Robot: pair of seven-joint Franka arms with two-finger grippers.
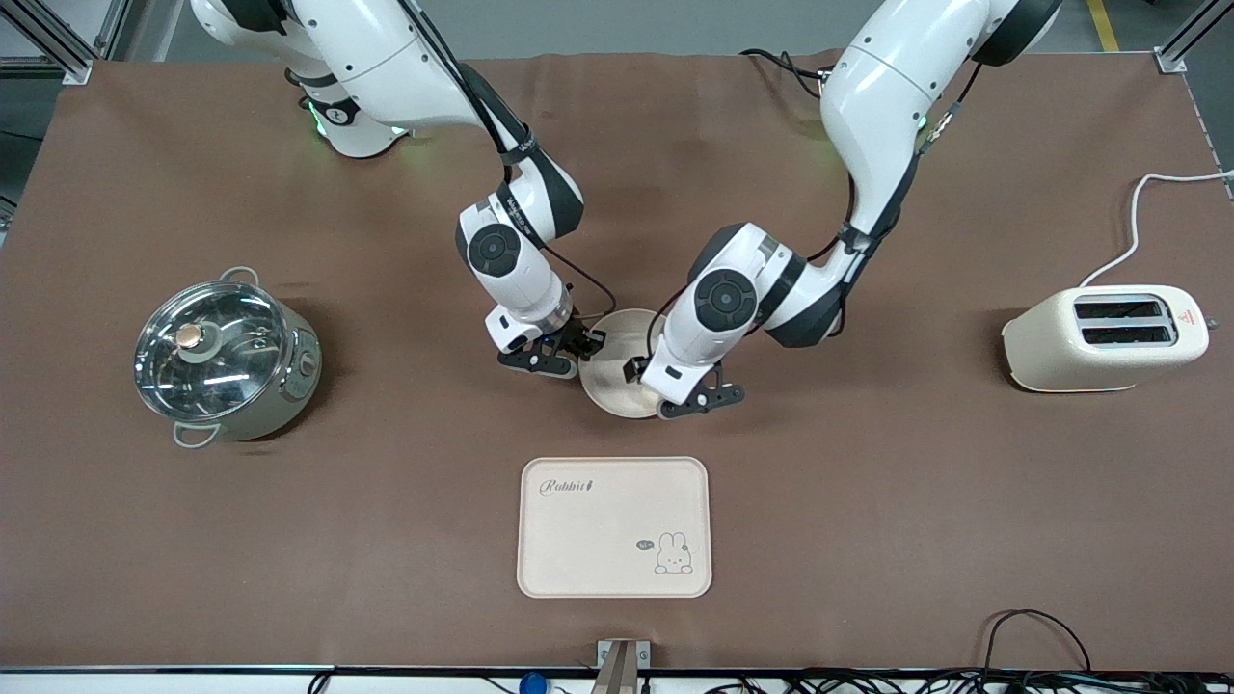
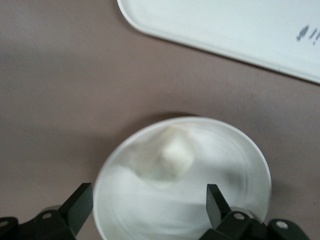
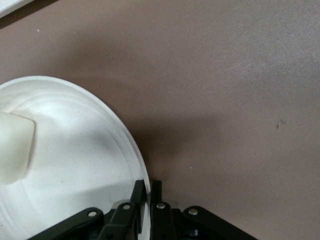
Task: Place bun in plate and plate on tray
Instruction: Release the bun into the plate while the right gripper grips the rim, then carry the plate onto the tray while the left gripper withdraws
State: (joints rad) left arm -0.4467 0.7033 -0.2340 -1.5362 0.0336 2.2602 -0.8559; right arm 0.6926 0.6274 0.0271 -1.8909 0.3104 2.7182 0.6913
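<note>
The round cream plate [image 1: 617, 386] sits on the brown table mat, farther from the front camera than the tray [image 1: 614, 527]. My right gripper [image 1: 578, 352] is shut on the plate's rim [image 3: 127, 145], one finger inside and one outside. The pale bun [image 2: 170, 160] lies in the plate [image 2: 235, 165]; it also shows in the right wrist view [image 3: 12, 147]. In the front view the left hand hides the bun. My left gripper [image 1: 699, 400] is open and empty, low over the plate's side toward the left arm's end, fingers [image 2: 80, 205] wide apart.
A steel pot with a glass lid [image 1: 227, 357] stands toward the right arm's end. A cream toaster [image 1: 1104, 337] with its cord stands toward the left arm's end. The tray's edge shows in the left wrist view [image 2: 240, 25]. Cables lie along the table's front edge.
</note>
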